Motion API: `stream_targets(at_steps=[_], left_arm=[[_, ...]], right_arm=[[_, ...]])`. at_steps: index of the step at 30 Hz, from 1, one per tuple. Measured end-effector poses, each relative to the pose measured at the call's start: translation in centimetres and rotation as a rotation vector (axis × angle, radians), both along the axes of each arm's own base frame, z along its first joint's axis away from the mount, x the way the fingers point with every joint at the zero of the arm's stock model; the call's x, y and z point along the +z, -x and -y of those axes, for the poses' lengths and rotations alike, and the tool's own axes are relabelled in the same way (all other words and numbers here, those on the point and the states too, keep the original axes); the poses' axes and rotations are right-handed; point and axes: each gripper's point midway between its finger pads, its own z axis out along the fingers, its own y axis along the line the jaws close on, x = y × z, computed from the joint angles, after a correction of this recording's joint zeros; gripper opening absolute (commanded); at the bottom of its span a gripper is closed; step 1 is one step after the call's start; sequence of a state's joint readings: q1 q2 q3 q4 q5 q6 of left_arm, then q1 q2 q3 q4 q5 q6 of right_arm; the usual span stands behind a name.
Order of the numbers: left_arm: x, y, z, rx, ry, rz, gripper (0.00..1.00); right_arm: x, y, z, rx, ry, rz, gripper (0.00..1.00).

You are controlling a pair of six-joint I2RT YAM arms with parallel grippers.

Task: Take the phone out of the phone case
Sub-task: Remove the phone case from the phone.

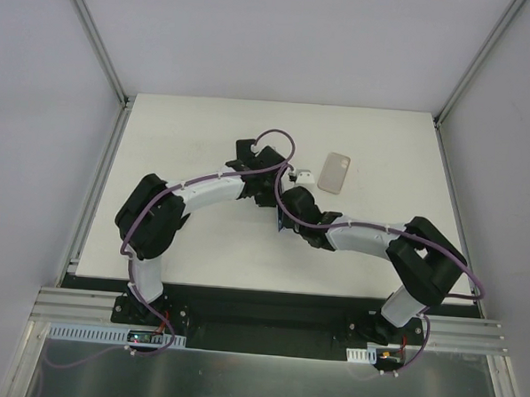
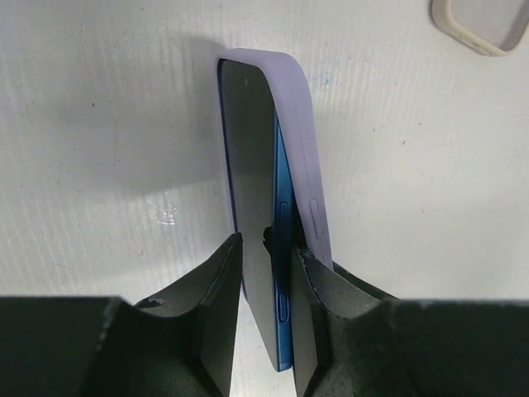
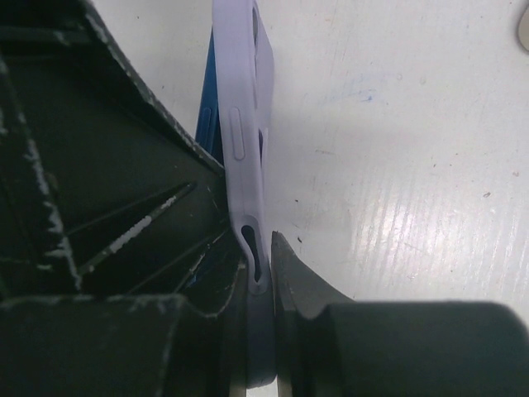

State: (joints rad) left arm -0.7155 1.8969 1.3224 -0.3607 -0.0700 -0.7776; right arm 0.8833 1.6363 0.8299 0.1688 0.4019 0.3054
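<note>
Phone point(image 2: 252, 190): blue with a dark screen, held on edge over the middle of the table point(image 1: 206, 133).
Phone case point(image 2: 304, 141): lilac, capping the phone's free end. At the gripped end it is peeled away, so the blue side shows.
Left gripper point(image 2: 266, 252): pinching the phone, one finger on the screen and one behind its back.
Right gripper point(image 3: 258, 248): clamped on the phone case's wall only.
Long axis: across the Left gripper's fingers, roughly level, free end aimed at the back of the table. Whether it touches the table cannot be told.
Spare case point(image 1: 336, 172): beige, lying flat, far-right of both grippers.
</note>
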Motion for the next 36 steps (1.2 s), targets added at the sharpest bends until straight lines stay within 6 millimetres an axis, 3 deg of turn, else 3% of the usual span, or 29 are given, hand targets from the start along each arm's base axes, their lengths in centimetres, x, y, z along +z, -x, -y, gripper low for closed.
stream_targets(at_steps=[17,36], left_arm=[[0.5,0.7,0.5,-0.005,0.1,0.069,0.0],[0.4,1.9,1.2,-0.045,0.174,0.036,0.0]], right_arm=[[0.0,1.0,0.1,0.063,0.014,0.021,0.01],[-0.1,1.9,1.6,0.1,-0.089,0.0,0.01]])
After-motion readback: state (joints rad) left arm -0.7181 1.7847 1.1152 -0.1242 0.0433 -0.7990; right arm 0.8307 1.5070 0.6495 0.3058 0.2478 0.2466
